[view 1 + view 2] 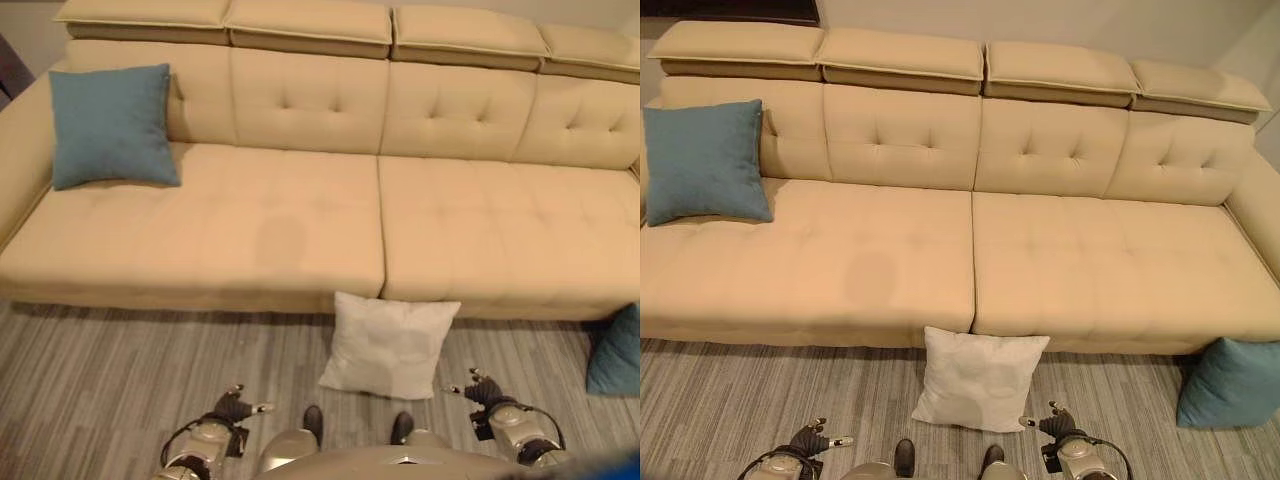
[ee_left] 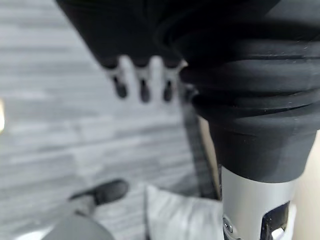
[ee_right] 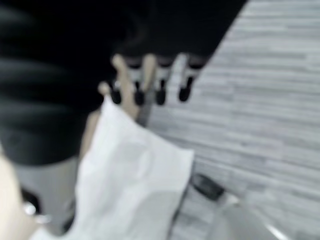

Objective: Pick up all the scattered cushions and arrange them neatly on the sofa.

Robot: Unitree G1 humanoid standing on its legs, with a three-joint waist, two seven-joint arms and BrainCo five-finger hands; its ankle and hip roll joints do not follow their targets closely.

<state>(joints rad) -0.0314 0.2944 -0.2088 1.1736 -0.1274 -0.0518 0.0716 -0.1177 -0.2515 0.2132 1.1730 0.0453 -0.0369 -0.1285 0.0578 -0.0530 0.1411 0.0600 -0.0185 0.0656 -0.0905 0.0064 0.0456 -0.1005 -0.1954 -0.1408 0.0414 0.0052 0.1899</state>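
While I look down through the left eye view, I see the beige sofa [image 1: 300,220] stretching across the frame, with a teal cushion [image 1: 112,125] standing upright against the backrest at its far left end, square face toward me. On the grey plank floor [image 1: 120,380], a white cushion [image 1: 388,345] leans against the sofa's front where the two seat sections meet, its top edge resting on the sofa base and its lower edge out toward me; it is roughly square, so I cannot call a long axis. A second teal cushion [image 1: 615,350] sits on the floor at the right edge, against the sofa's front. My left hand [image 1: 235,405] and right hand [image 1: 483,392] hang low on either side of the white cushion, touching nothing. Through the right eye view the second teal cushion shows more fully, leaning tilted near the sofa's right end. From the left wrist view, the fingers [image 2: 142,90] hang straight and apart over bare floor, with a corner of the white cushion beyond them. From the right wrist view, the fingers [image 3: 160,92] are likewise straight and relaxed, holding nothing, the white cushion just past them.
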